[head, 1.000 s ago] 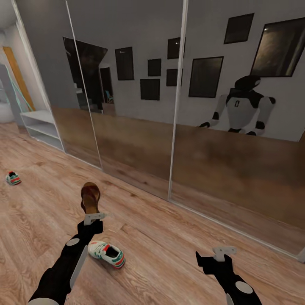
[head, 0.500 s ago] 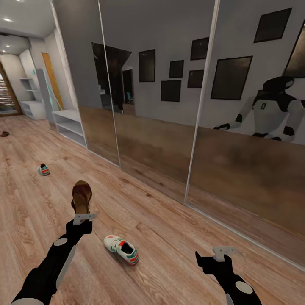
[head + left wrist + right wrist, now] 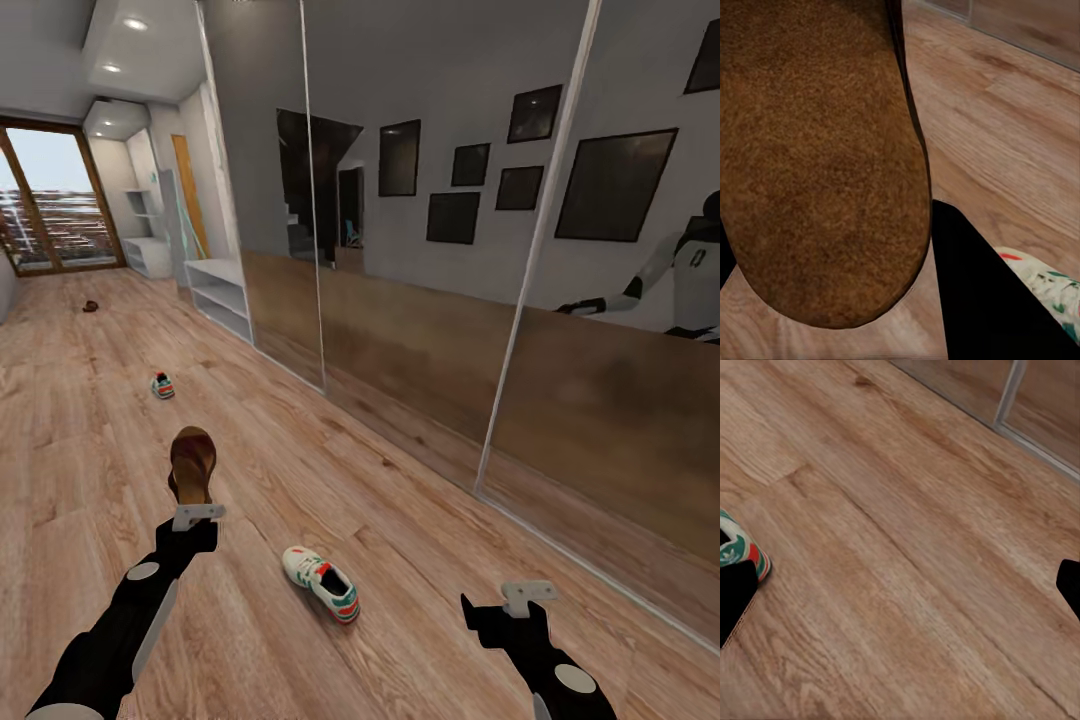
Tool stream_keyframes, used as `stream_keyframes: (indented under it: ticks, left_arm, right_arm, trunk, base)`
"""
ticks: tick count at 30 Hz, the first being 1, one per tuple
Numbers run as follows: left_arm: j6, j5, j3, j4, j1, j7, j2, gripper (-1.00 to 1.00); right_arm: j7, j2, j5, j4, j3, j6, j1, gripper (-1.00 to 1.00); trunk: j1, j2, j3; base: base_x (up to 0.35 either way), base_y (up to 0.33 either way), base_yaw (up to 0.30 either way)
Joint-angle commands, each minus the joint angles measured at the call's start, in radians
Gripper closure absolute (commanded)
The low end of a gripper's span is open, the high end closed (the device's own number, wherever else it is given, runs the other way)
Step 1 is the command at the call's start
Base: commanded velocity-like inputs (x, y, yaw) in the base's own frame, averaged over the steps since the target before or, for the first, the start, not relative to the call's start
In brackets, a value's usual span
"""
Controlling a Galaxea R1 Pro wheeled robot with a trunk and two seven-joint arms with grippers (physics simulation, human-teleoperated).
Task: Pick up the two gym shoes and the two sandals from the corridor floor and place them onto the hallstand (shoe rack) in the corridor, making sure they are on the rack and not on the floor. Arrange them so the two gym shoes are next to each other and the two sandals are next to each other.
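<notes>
Currently, your holdings and surroundings, item by item.

Left hand (image 3: 196, 516): closed on the held sandal (image 3: 192, 464), which stands out ahead of the arm above the corridor floor (image 3: 400, 560); in the left wrist view its brown sole (image 3: 817, 157) sits close to the lens beside one dark finger (image 3: 975, 300).

Right hand (image 3: 528, 596): empty, fingers spread wide, hanging over bare planks at near right; one finger (image 3: 735, 600) and the other (image 3: 1071, 585) sit at opposite edges of the right wrist view.

Near gym shoe (image 3: 321, 583): on the floor between your two arms, toe pointing far-left; its heel shows in the right wrist view (image 3: 742, 551).

Far gym shoe (image 3: 162, 385): on the floor, well beyond the held sandal.

Second sandal (image 3: 91, 306): small and dark, on the floor far down the corridor, near the glass door (image 3: 55, 200).

Hallstand (image 3: 148, 250): white, far end, beside that door.

Plain white rack (image 3: 222, 295): nearer, against the mirrored wardrobe (image 3: 440, 250) along your right.
</notes>
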Motion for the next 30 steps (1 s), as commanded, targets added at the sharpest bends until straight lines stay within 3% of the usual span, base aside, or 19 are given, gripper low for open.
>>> stream_keyframes:
  ticks: [1,11,30]
  left_arm:
    - [0.006,-0.004,0.001,-0.002,0.0,-0.002,0.0,1.0]
    - [0.008,-0.004,0.001,-0.001,0.0,-0.002,-0.001,1.0]
    - [0.008,-0.004,0.001,-0.001,0.0,-0.002,-0.003,1.0]
  right_arm:
    - [0.0,0.0,0.001,-0.001,0.0,0.006,0.0,-1.0]
    - [0.0,0.0,0.002,-0.001,0.0,0.006,0.0,-1.0]
    - [0.0,0.0,0.002,0.0,0.0,0.006,0.0,-1.0]
  trunk:
    - [0.0,0.0,-0.001]
    - [0.0,0.0,0.003]
    - [0.0,0.0,0.01]
  base:
    - [0.0,0.0,0.291]
    - [0.027,-0.05,0.291]
    - [0.048,-0.321,0.291]
